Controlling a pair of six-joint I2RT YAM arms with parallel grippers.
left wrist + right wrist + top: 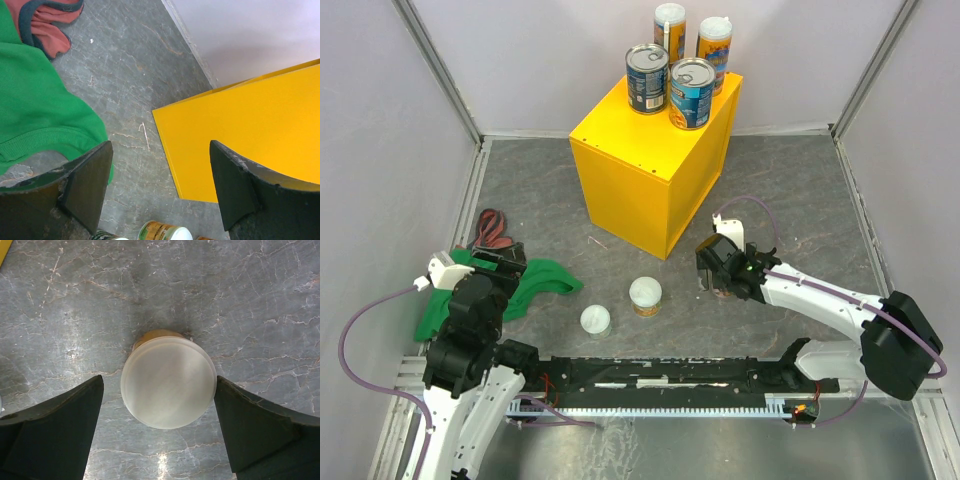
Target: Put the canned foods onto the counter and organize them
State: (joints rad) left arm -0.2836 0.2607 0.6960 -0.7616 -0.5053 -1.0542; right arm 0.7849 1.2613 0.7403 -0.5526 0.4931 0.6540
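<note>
The yellow counter (650, 165) carries two blue-labelled cans (647, 77) (691, 92) in front and two tall orange-labelled cans (670, 30) (714, 48) behind. Two short white-lidded cans (645, 296) (595, 319) stand on the floor in front of it. My right gripper (712, 280) is open and points down over a third short can, whose white lid (168, 382) sits between the fingers; my right gripper (159, 377) is not closed on it. My left gripper (510, 264) is open and empty over the green cloth (535, 285). Its wrist view shows the counter's side (250, 135) and a short can (165, 232).
A red strap or cloth (495, 228) lies by the left wall beside the green cloth (35, 110). A black rail (670, 385) runs along the near edge between the arm bases. Grey walls close in the floor on three sides.
</note>
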